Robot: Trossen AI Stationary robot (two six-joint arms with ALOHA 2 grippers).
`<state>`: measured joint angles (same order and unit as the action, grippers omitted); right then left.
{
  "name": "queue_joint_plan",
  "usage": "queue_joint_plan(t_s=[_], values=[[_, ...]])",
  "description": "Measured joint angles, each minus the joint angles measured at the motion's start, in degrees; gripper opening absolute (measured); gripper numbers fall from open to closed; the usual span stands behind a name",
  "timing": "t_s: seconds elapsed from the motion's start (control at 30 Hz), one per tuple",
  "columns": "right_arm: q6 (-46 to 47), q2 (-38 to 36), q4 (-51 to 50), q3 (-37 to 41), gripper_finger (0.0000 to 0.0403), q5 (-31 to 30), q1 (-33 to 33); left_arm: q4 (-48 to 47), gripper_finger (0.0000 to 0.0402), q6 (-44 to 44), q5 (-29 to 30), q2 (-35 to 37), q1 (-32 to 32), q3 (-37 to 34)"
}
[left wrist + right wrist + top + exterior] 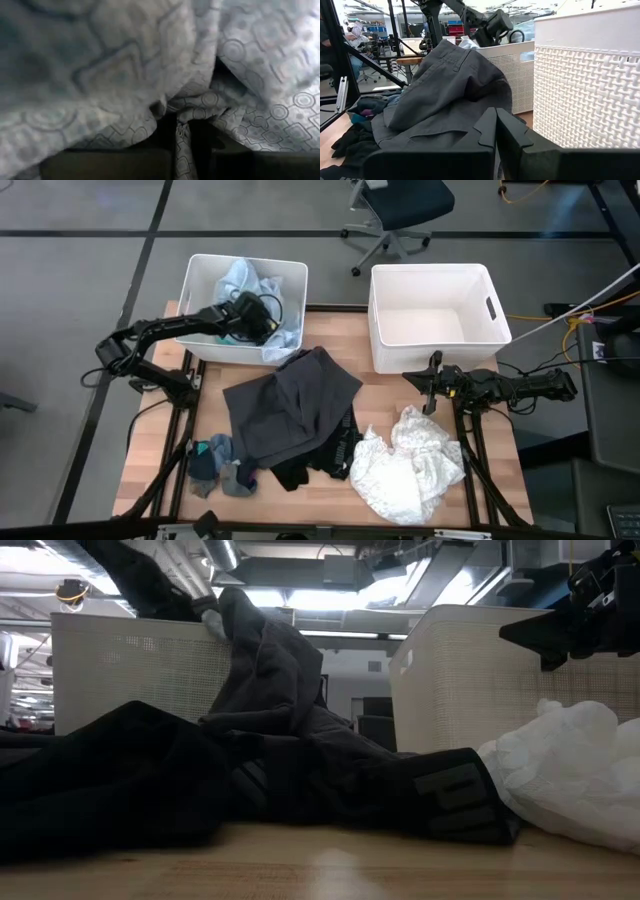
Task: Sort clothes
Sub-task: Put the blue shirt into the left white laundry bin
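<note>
A pale blue patterned garment [250, 285] lies bunched in the left white bin [200, 270]. My left gripper [268, 330] reaches down into that bin and is shut on this garment [100, 75]. A dark grey garment [290, 405] is spread over the middle of the table, and its far end [255, 650] leans up against the left bin's near wall. Black clothing [335, 455] lies under its near edge. A white garment [410, 465] sits at the near right, and teal and grey-blue pieces [220, 465] at the near left. My right gripper [432, 380] waits shut by the right bin. My left gripper pinches a narrow fold of the pale blue garment [183, 145] between its two fingers [115, 162]. It comes slanting down from the table's left side into the bin. The rest of the cloth billows slack around the fingers and rests in the bin.
The right white bin [385, 330] stands at the far right with nothing showing inside it. Bare wood [385, 395] lies between the dark grey garment and my right gripper. An office chair [400, 210] stands on the floor beyond the table.
</note>
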<state>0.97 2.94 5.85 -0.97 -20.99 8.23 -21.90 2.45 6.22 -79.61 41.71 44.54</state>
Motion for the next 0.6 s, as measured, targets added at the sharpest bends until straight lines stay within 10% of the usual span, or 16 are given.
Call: queue_joint_plan(t_s=[0.6], values=[[0.00, 0.00, -0.35, 0.00, 0.0014, 0.02, 0.00, 4.68, 0.0039, -2.16, -0.07, 0.00, -0.04, -4.19]])
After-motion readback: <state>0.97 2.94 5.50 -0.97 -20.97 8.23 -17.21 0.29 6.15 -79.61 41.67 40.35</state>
